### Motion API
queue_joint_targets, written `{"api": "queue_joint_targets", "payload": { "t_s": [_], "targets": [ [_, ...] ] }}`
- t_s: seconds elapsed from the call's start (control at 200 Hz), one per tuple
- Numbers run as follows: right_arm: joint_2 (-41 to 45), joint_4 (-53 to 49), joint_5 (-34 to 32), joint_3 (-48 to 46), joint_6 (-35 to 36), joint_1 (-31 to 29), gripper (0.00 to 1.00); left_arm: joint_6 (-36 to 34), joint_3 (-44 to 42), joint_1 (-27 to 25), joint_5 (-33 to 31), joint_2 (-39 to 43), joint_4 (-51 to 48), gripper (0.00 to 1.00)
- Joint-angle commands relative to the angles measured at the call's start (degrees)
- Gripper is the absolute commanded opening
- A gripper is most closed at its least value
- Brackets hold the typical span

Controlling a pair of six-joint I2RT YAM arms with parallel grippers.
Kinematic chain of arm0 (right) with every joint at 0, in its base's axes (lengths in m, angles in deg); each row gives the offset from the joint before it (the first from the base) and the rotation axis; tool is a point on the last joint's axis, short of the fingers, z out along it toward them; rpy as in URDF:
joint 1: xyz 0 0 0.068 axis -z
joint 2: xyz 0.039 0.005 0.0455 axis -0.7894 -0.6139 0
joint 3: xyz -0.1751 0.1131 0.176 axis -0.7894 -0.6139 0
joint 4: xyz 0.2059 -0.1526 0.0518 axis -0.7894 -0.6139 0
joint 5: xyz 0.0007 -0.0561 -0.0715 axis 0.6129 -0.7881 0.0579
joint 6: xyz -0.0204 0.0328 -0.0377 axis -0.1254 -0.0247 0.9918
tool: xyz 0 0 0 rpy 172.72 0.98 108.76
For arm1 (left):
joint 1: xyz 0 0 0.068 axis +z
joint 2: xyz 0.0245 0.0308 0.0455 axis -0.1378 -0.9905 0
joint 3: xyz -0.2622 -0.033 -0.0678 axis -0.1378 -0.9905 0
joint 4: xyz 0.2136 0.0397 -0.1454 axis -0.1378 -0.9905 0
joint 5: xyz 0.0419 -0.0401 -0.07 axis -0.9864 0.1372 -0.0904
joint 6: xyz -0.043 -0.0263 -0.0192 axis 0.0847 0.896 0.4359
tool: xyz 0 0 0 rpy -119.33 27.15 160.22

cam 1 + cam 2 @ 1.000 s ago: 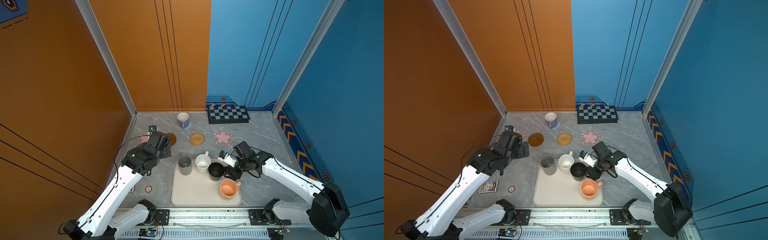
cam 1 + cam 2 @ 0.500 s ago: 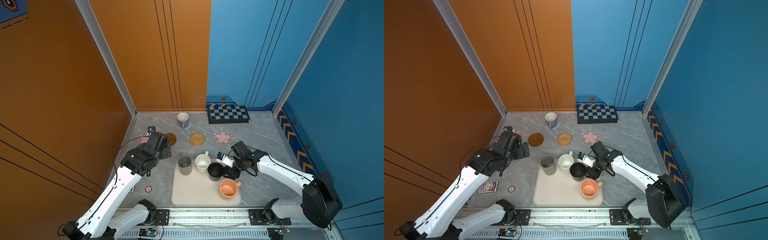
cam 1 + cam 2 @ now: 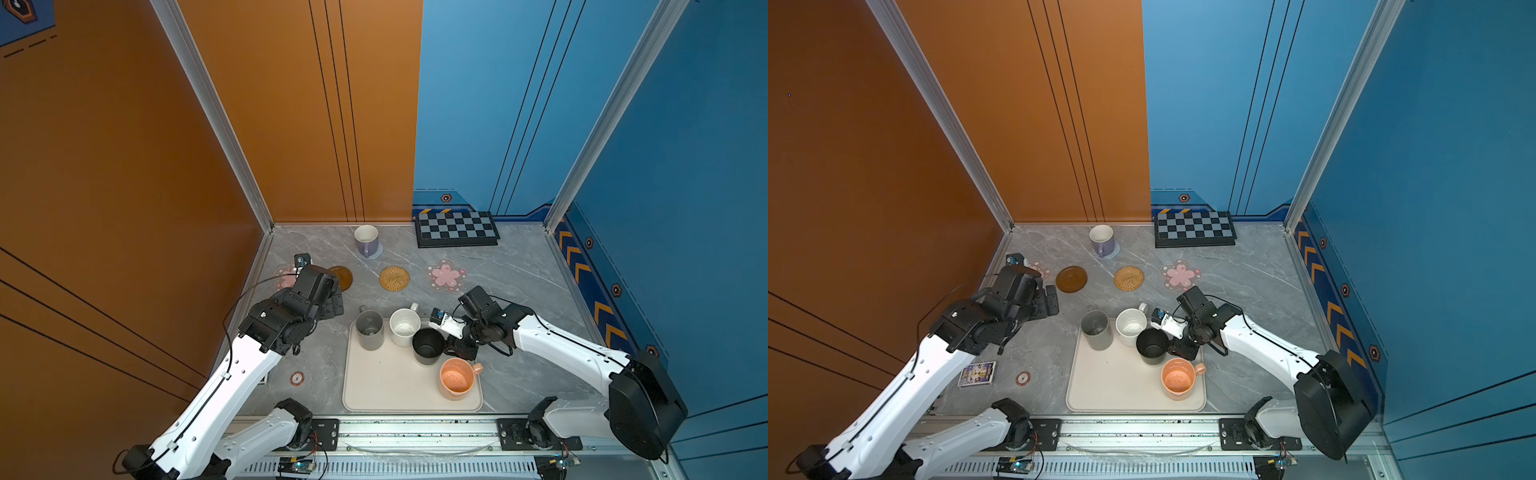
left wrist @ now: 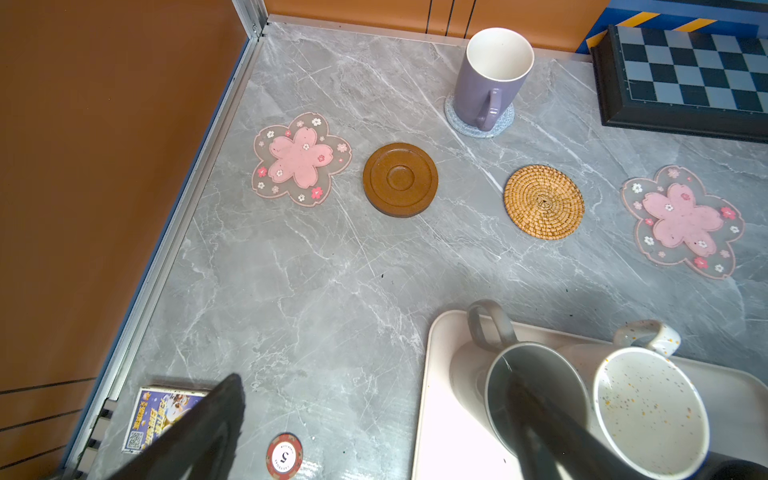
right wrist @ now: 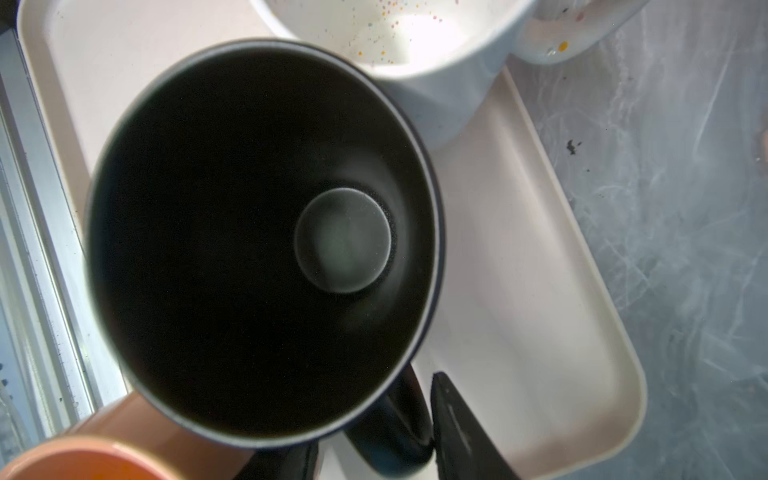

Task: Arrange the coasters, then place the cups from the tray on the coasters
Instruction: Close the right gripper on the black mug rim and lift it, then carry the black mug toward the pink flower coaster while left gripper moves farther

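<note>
Both top views are looking steeply down, sharing the whole tabletop; the right wrist view is looking closely onto the tray, the left one out over the desk.

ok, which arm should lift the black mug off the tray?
Right. The right gripper straddles the handle of the black mug on the tray; the left gripper hangs open nearer the grey mug.

Both top views are bright, evenly lit and sharp, only soft shadows on the desk. Wide lens though, the walls splay outward. Left wrist view is crisp on the desk, but the fingers of the left gripper are dark blurry smears. Right wrist view is soft: the black mug looks mushy, and there's blown-out glare inside the speckled white mug.
</note>
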Motion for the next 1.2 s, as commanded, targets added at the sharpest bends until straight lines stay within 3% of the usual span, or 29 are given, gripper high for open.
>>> {"api": "queue_joint_targets", "payload": {
  "t_s": [0.0,0.235,0.481,0.856,1.196],
  "targets": [
    [1.3,0.2,-0.2,-1.0,-1.0,-0.6,0.42,1.0,-1.1,-0.7,0.3,0.9,-1.5,0.98],
    [-1.5,-0.1,-0.4,-0.6,-0.9,-1.7,0.38,1.7,-2.6,-0.9,-0.1,2.4,-1.5,0.98],
    [-2.8,-1.3,-1.3,-0.4,-0.3,-2.5,0.21,2.1,-3.5,-0.9,-0.5,2.9,-1.4,0.98],
    [2.8,-1.9,-4.7,-1.1,-0.5,-1.3,0.00,2.0,-3.8,-0.9,-0.8,2.9,-1.5,0.98],
    [7.3,-1.7,-5.9,-1.0,-3.3,2.4,0.00,2.8,-3.8,-1.0,-1.1,1.6,-1.4,0.98]
  ]
}}
